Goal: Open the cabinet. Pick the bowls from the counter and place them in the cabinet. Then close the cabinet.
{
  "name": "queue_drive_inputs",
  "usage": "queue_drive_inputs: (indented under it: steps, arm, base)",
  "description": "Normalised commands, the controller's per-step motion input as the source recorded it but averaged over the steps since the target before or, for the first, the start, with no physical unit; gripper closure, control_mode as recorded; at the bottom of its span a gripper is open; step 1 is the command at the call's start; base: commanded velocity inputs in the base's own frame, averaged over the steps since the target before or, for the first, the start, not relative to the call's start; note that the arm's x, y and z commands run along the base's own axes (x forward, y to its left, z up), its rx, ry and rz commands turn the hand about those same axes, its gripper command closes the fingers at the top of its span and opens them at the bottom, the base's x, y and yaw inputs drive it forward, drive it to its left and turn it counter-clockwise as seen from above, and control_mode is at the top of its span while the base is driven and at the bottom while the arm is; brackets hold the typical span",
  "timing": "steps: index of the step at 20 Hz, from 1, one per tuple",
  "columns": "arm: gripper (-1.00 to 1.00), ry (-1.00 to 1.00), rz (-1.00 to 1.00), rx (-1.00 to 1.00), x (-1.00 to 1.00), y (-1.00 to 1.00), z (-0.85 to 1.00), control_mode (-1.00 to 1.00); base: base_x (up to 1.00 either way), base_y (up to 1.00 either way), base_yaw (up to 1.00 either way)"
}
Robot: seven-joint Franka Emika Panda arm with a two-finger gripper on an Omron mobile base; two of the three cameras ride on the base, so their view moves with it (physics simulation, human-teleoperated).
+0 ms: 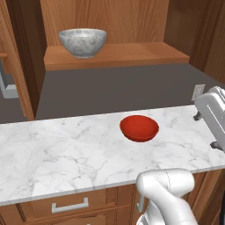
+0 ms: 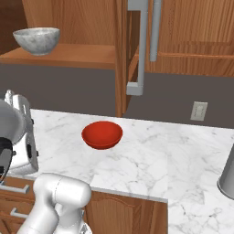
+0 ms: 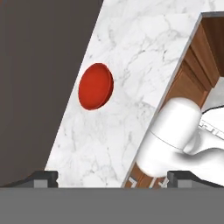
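Jaws were spread wide, nothing between them: in the hand view the two dark fingertips [image 3: 43, 178] sat far apart at the bottom edge, gripper [image 3: 113, 179] high above the worktop [image 3: 131, 57] and looking down on it. Red bowl [image 3: 96, 85] lay on the marble on the backsplash side of the slab, well clear of the jaws.

Left base view: red bowl [image 1: 139, 128] stood upright on the worktop [image 1: 57, 154], toward the back edge, alone. Marble bowl [image 1: 82, 42] sat on the wooden shelf [image 1: 132, 53] of the cabinet [image 1: 114, 17], up and left of the red bowl, near the shelf's left end. Gripper hung over the worktop's right end, right of the red bowl and apart from it. Drawer with a short grey handle [image 1: 69, 205] sat under the worktop edge, below and left of the red bowl.

Right base view: red bowl [image 2: 102, 134] on the worktop [image 2: 173, 155], marble bowl [image 2: 36, 40] on the shelf [image 2: 68, 55] above and left of it. Open cabinet door [image 2: 122, 55] stood edge-on, up and right of the red bowl, its long grey bar handle [image 2: 139, 50] facing right. Wall outlet [image 2: 199, 110] was on the grey backsplash, right of the red bowl. Gripper [image 2: 20, 137] was left of the red bowl; a grey metal vessel [image 2: 227, 176] was cut off at the far right edge.
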Motion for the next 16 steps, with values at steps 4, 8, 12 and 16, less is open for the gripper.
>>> queue_drive_inputs:
  steps: [4,8,12,16]
  arm:
    - [-1.0,0.13,0.03,0.0,0.0,-0.14,-0.57,-1.0]
    - [-1.0,0.08,0.05,0.0,0.0,-0.15,-0.52,-1.0]
    - [-1.0,0.02,0.06,0.0,0.06,-0.06,-0.42,-1.0]
    - [-1.0,0.0,0.02,0.0,0.19,-0.01,-0.2,-1.0]
  base:
    - [0.0,0.0,0.0]
    - [0.0,0.0,0.0]
    - [0.0,0.0,0.0]
    - [0.0,0.0,0.0]
